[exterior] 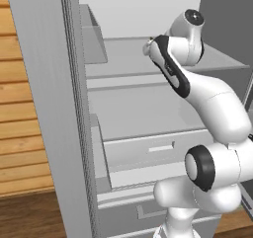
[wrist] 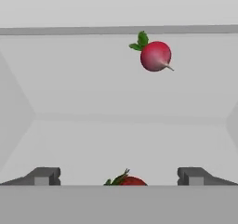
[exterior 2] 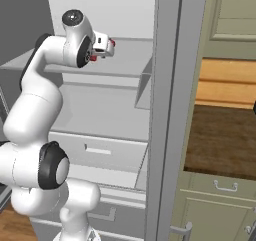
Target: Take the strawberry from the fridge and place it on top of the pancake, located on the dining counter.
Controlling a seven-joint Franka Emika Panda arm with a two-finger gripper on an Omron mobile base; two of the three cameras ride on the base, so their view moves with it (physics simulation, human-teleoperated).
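In the hand view the gripper (wrist: 119, 176) is spread wide, grasping nothing; the strawberry (wrist: 128, 181) peeks between its fingertips at bottom centre, apparently untouched. A radish (wrist: 155, 56) lies upper right on the fridge (exterior: 143, 118) shelf.

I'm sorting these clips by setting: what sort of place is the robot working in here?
Most likely a home kitchen, rendered rather than real. The arm reaches into an open fridge with pale shelves, where a strawberry and a radish lie. Beside it stand a dark wooden counter and pale green cabinets.

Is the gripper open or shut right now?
Open. In the hand view the fingertips stand wide apart, the gripper empty, with the strawberry between them, ungrasped.
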